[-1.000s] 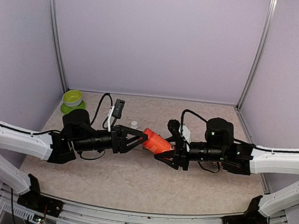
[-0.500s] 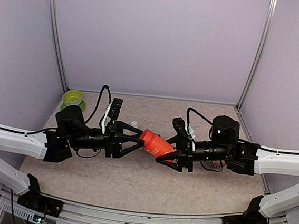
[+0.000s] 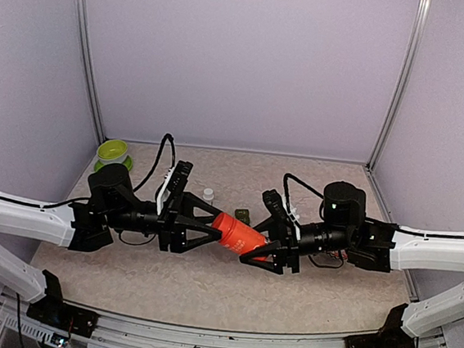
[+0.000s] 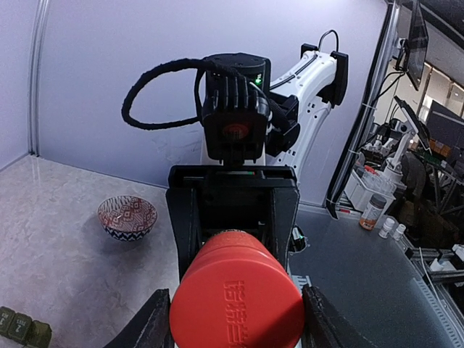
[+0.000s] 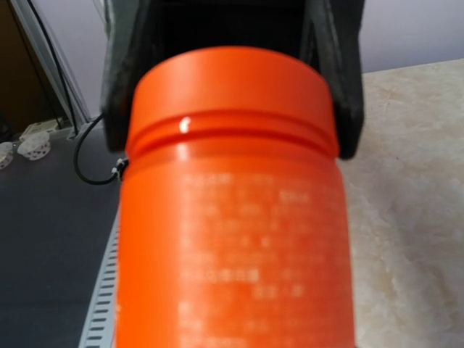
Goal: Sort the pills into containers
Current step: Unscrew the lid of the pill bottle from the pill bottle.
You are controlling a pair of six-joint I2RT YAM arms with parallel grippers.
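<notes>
Orange pill bottle (image 3: 239, 234) at ctr, near-horizontal, lifted off the beige table (image 3: 204, 295), cap (image 4: 236, 312) twd the L side. L gripper (image 3: 217, 226): clamped on the cap, one finger each side, at medium width. R gripper (image 3: 260, 244): closed round the bottle body from the opp. end. Dark green containers (image 3: 243, 215): short joined row on the table just behind the bottle, in the gap betw. the two grippers; also at lower-L corner of L wrist view, cut by the frame edge. White vial (image 3: 208, 194) near them, to their L, behind the L gripper. Lime-green bowl (image 3: 112, 151) in far-L corner, close to the side wall. Patterned bowl (image 4: 127, 216) on the table nr the R arm (image 4: 312, 101). Edges: lilac walls (image 3: 243, 60) on L, rear and R; metal rail (image 3: 216, 337) along the near side. Open room: broad beige strip fwd of both arms up to the rail; further stretch at rear R, betw. R arm and wall.
</notes>
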